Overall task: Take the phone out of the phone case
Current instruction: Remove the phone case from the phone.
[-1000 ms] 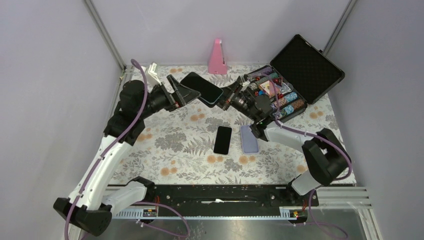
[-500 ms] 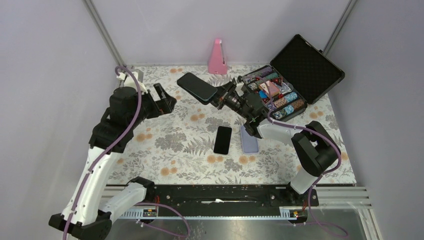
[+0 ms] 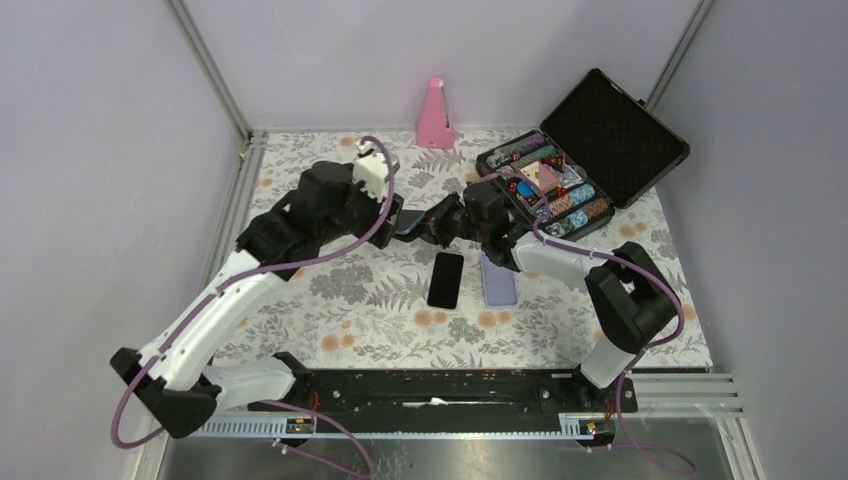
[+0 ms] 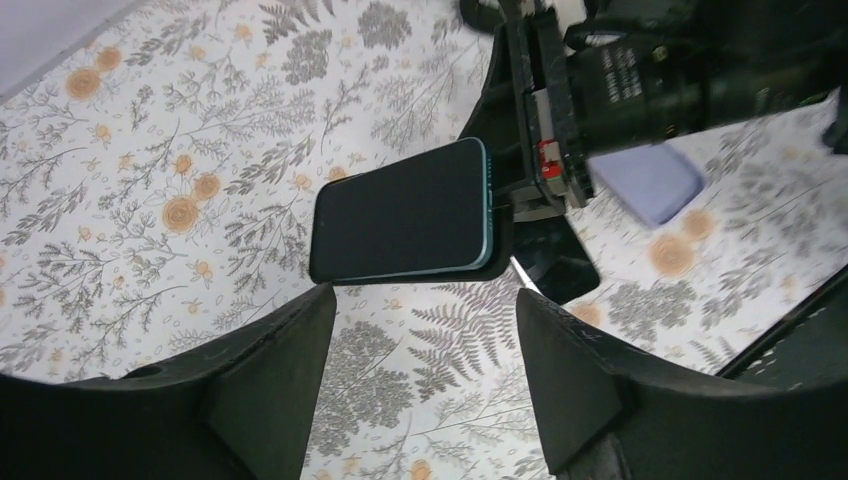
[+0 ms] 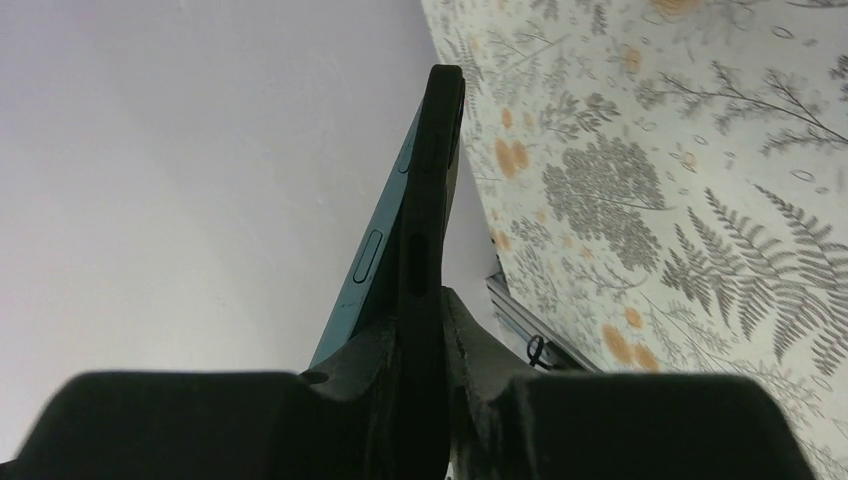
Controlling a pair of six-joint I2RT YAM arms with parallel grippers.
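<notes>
Above the floral cloth (image 3: 560,320), between lilac walls (image 3: 100,150), hangs the cased phone (image 4: 400,210).

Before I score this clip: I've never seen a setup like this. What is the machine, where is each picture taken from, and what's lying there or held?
These are two robot arms bolted at the table's near edge, each ending in a two-finger gripper. The wide picture comes from a fixed camera above and behind them; the other two come from cameras on the wrists. The right gripper pinches a cased phone by one end, above the flowered cloth. The left gripper hovers over it, fingers open, touching nothing. On the cloth lie a black phone and a lavender phone or case side by side; farther back stand a pink object and an open black box of coloured chips.
</notes>
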